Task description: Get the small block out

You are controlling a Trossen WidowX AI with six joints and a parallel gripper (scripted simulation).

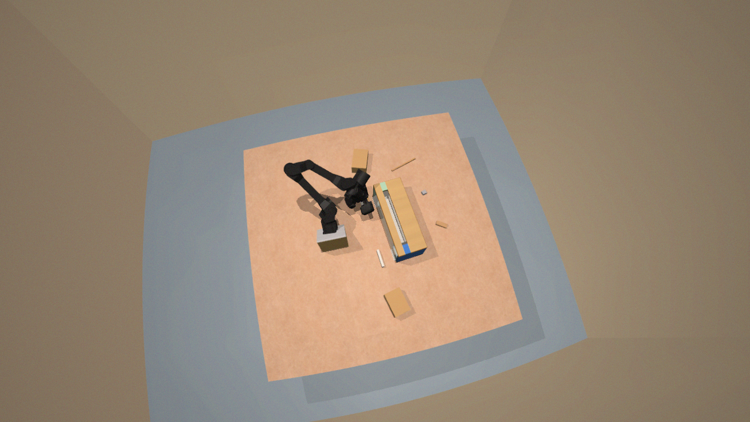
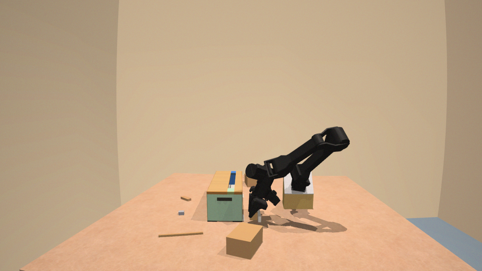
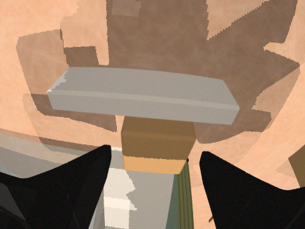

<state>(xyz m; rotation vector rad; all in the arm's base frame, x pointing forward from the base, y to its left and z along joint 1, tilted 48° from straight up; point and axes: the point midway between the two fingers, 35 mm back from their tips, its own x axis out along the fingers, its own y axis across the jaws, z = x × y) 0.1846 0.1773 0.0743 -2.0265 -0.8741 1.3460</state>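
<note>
Where the wooden surface (image 1: 314, 325) carries everything, your biggest item is the long clear-fronted box (image 1: 406, 210). It stands upright with a tan top, a green end panel (image 2: 224, 205) with a dark slot facing the exterior camera, and a blue end at the far side. Your black arm (image 1: 320, 173) rises from its pedestal (image 1: 331, 240), folds at the elbow and reaches down beside the box's front face, near the green end.

You have two loose tan cuboids on the surface: one (image 1: 396, 302) well apart from the box past its blue end, the other (image 1: 360, 158) near the arm's wrist past the green end.

Your pincer (image 3: 154, 152) points down at the surface just beside the box. Its jaws are spread and grip nothing. In the wrist view the two black fingertips stand on either side of the small tan block (image 3: 157, 144).

That block is out of the box and lies on the surface, close to the box's green-end corner. A flat grey bar (image 3: 144, 95) lies crosswise just beyond it. The bar's near edge overlaps the block's far edge in the wrist view, so you cannot tell whether they touch.

Smaller bits lie scattered: a thin wooden stick (image 1: 402, 164), a white stick (image 1: 380, 258) near the blue end, a small tan chip (image 1: 441, 224) and a tiny grey cube (image 1: 423, 192) behind the box.
</note>
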